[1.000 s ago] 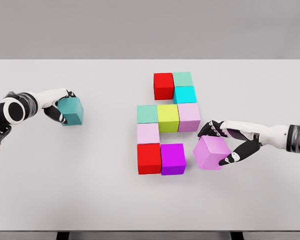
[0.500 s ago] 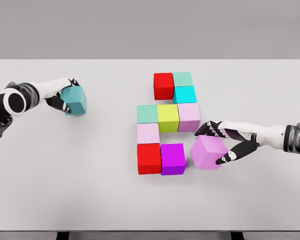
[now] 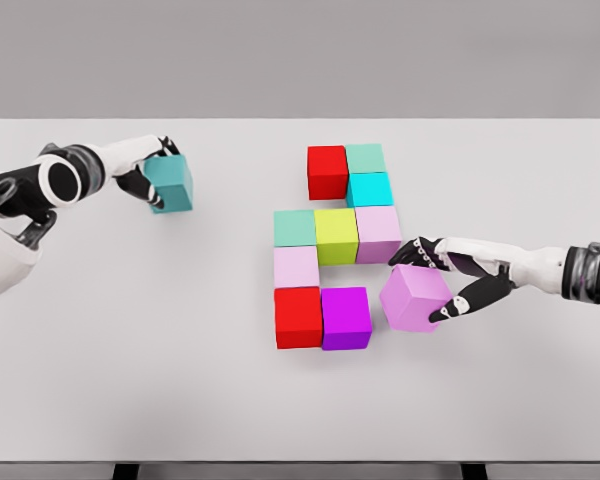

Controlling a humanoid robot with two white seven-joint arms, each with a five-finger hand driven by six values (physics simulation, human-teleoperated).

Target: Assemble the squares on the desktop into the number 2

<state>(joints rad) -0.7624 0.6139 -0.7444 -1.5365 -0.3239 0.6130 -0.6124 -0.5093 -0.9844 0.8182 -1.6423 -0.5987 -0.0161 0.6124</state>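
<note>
Your right robot hand [image 3: 442, 283] grips the lilac cube [image 3: 414, 297]; straighten it, then seat it beside the purple cube [image 3: 346, 317].

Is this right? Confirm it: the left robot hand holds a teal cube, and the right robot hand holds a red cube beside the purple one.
Not quite. The head view shows the right robot hand holding a pink cube, not a red one. The rest stands: it sits beside the purple cube, and the left robot hand holds a teal cube.
</note>
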